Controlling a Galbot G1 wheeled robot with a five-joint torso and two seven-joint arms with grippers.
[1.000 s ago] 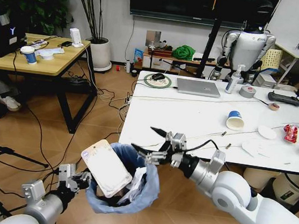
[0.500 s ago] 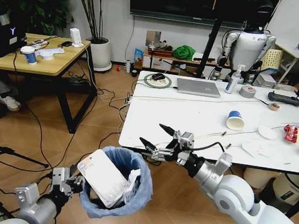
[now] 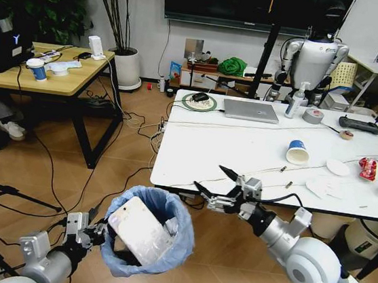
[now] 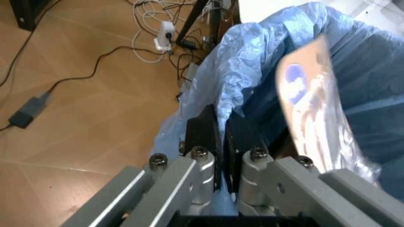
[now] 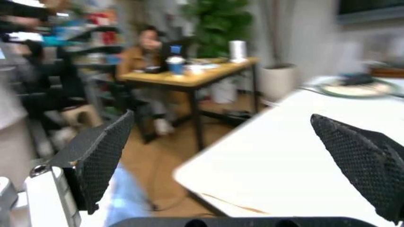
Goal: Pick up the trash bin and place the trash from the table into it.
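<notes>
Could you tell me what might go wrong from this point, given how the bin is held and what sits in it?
The left gripper pinches only the thin bag-lined rim of the trash bin, so it could slip or tilt. The cardboard piece juts above the rim and may tip out or block further trash.

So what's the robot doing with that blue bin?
The left gripper is pinched on the rim of the trash bin, holding it up beside the table. A flat cardboard piece sticks out of the bin. The right gripper is open and empty at the table's near edge. A paper cup, a white lid and snack wrappers lie on the table.
</notes>
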